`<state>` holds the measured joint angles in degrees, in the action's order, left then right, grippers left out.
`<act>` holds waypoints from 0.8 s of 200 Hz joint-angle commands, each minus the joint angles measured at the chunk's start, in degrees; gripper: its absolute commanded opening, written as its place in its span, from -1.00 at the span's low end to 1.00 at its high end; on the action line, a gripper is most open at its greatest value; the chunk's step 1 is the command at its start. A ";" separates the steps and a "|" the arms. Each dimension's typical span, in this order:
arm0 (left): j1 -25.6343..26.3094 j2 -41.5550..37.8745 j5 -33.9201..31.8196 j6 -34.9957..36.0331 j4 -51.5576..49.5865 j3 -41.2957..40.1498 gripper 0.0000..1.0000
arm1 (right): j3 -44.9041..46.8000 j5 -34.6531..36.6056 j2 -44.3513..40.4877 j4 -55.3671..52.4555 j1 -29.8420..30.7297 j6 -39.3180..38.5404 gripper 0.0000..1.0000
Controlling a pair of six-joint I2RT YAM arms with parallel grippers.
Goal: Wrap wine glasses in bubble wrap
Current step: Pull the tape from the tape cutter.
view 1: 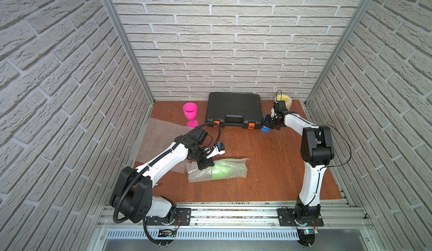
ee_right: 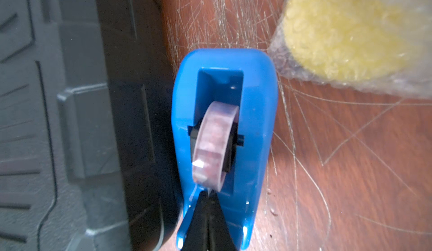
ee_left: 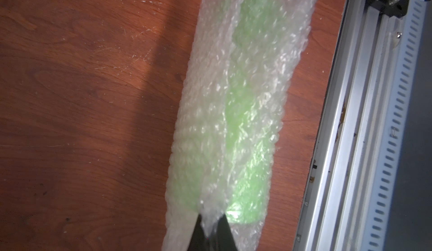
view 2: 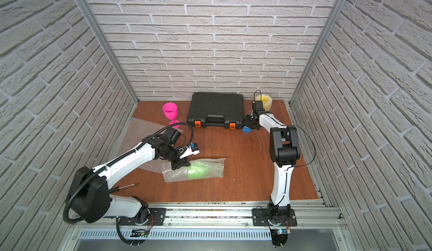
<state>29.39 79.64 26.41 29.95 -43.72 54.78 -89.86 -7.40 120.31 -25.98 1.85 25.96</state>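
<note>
Scene: Two robot arms are working over a reddish wooden table [view 1: 268, 168], which is boxed in by white brick walls.
Left fingers: The left fingers [ee_left: 195, 240] are pinching a loose flap of the bubble wrap roll [ee_left: 210, 97]. They are gripping on its far side, left of its middle in both top views.
Green goblet: The green goblet [view 1: 222, 170] is lying on its side inside that roll, near the front middle of the table. Its colour is glowing through the crinkled plastic.
Right fingers: The right fingers [ee_right: 195, 231] are pressing together at the front lip of the blue tape dispenser [ee_right: 224, 74]. The loose end of the tape roll [ee_right: 215, 142] is hanging right there, and whether any tape is caught between them cannot be told.
Dispenser: It is sitting at the back of the table, just beside the right end of a black case [view 1: 233, 109].
Pink goblet: The pink goblet [view 1: 189, 111] is standing upright and bare to the left of the case. Its foot is resting at the far corner of a flat bubble wrap sheet [view 1: 159, 140], which is lying under the left arm.
Yellow goblet: The yellow goblet [ee_right: 339, 32] is sitting in the far right corner, bundled in its own bubble wrap, just behind the right arm's wrist.
</note>
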 commanded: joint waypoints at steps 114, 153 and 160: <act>0.33 0.08 0.56 0.31 -2.38 -0.24 -1.00 | 14.63 3.35 -25.28 -16.31 7.64 1.51 -0.95; 0.67 0.33 0.55 0.19 -2.59 -0.29 -1.00 | 21.47 3.07 -26.81 -15.76 10.99 2.61 -0.95; 0.67 0.51 0.55 0.19 -2.67 -0.21 -1.00 | 22.21 2.70 -26.35 -15.39 11.58 2.51 -0.95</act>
<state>29.69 79.64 26.41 29.93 -45.04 54.78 -70.32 -3.84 95.20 -40.16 11.27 27.64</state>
